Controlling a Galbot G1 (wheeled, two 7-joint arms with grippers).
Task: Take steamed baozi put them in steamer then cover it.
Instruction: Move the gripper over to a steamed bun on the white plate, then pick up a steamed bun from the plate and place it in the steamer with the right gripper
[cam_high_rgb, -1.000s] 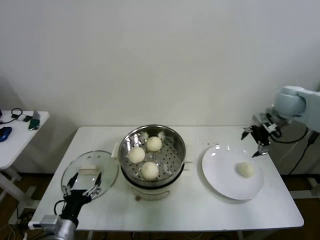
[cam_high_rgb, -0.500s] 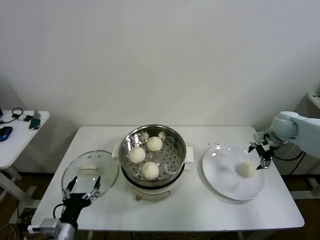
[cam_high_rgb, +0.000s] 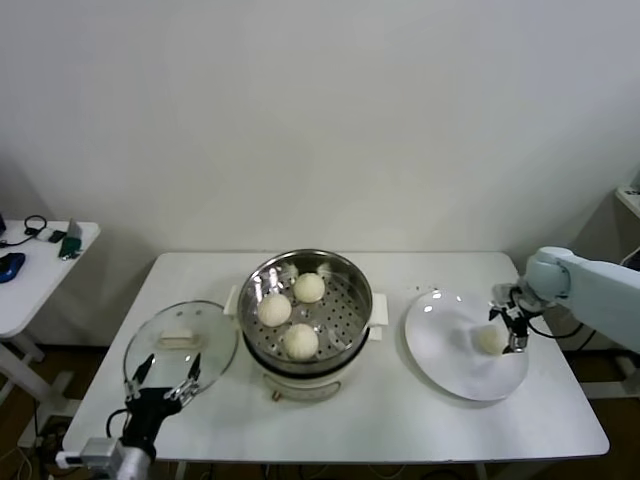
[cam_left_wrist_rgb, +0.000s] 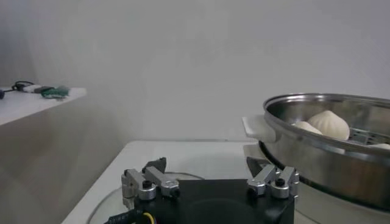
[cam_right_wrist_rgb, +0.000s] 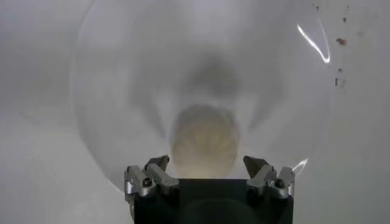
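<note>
The steel steamer (cam_high_rgb: 352, 300) stands mid-table with three baozi on its perforated tray (cam_high_rgb: 309, 288) (cam_high_rgb: 273, 309) (cam_high_rgb: 299, 341). A fourth baozi (cam_high_rgb: 489, 341) lies on the white plate (cam_high_rgb: 445, 345) to the right. My right gripper (cam_high_rgb: 509, 322) is open, low over the plate, right at that bun. In the right wrist view the baozi (cam_right_wrist_rgb: 204, 141) sits just ahead of the open gripper (cam_right_wrist_rgb: 206, 164), between its jaws' line. The glass cover (cam_high_rgb: 180, 335) lies flat left of the steamer. My left gripper (cam_high_rgb: 165, 375) is open at the cover's near edge, holding nothing.
In the left wrist view the steamer (cam_left_wrist_rgb: 329, 159), with a bun (cam_left_wrist_rgb: 329, 123) in it, rises beside the open left gripper (cam_left_wrist_rgb: 206, 165). A side table (cam_high_rgb: 30, 265) with small items stands at far left. The wall is close behind the table.
My right gripper has come down and in from the table's far right edge to the bun on the plate. The left gripper has sunk slightly toward the front edge.
</note>
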